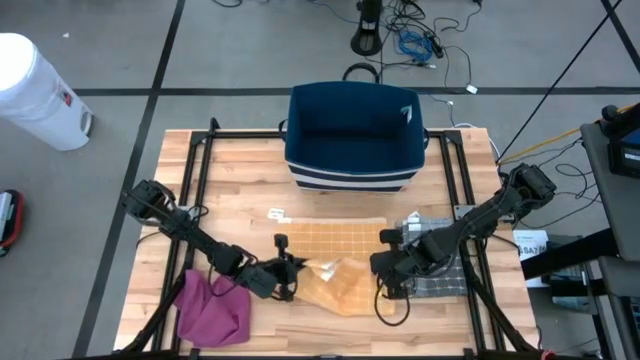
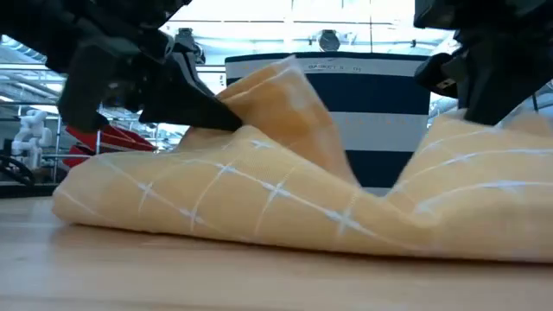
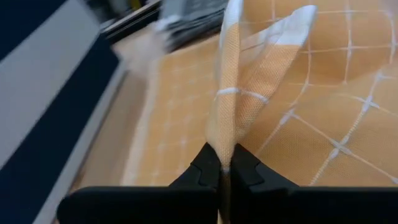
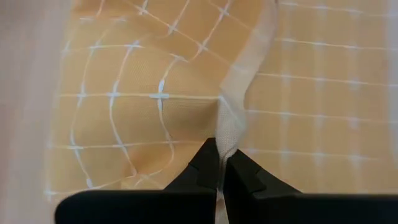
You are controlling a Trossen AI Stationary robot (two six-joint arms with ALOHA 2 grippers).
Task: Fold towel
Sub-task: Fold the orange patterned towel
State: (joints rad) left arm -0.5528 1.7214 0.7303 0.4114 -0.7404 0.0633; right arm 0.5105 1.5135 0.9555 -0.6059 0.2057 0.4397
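Note:
An orange towel [image 1: 335,255] with a white grid lies mid-table. Its far part is flat on the wood and its near part is bunched up. In the low view the towel [image 2: 285,194] rises into two peaks. My left gripper [image 1: 291,271] is at the towel's near-left edge, shut on the cloth. My right gripper [image 1: 386,272] is at its near-right edge, also shut on the cloth. Both wrist views show cloth running into shut fingertips: left gripper [image 3: 222,169], right gripper [image 4: 220,160]. My left gripper pinches a raised fold of the towel's left edge [image 3: 225,140] between its two fingertips, coming nearly level from the table's left. The cloth stands up as a ridge [image 2: 272,86] beyond the fingers; the rest lies slack on the table. My right gripper pinches the towel's white-hemmed right edge [image 4: 229,134] between its fingertips, slanting in from the table's right. The pinched part is lifted a little and the cloth sags slack toward the table.
A navy basket with white stripes [image 1: 355,135] stands at the table's far side, behind the towel. A pink cloth [image 1: 213,305] lies crumpled at the near-left corner. A grey checked cloth [image 1: 442,250] lies under my right arm. A white bin [image 1: 35,90] stands on the floor off to the left.

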